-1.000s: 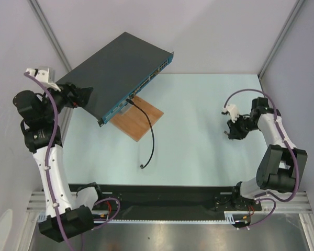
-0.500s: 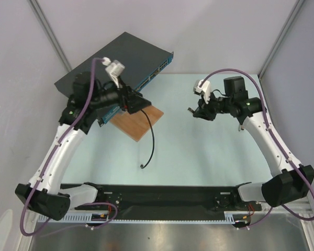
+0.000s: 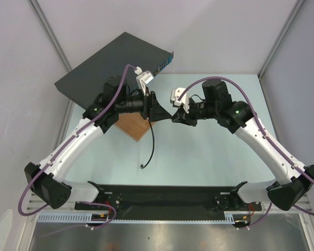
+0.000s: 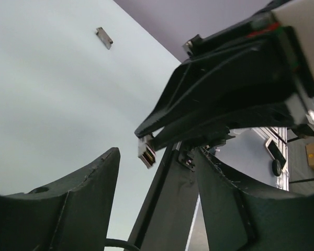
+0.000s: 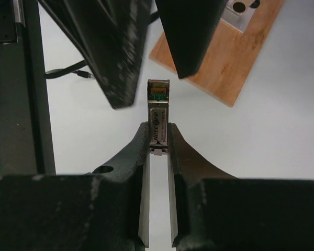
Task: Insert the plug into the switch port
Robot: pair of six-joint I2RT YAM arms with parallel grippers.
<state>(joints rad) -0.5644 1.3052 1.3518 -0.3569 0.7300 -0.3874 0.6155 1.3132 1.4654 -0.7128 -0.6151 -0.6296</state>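
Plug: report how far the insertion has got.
Done: the right gripper has the plug pinched between its fingers. In hand: the open left gripper faces it tip to tip, likely a handover. Left: reaching the switch at the back left and seating the plug in it.

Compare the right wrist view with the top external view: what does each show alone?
Only the right wrist view shows the plug pinched in the right gripper, tip sticking out. Only the top external view shows the switch and both whole arms. Both show the wooden board, the black cable and the left gripper.
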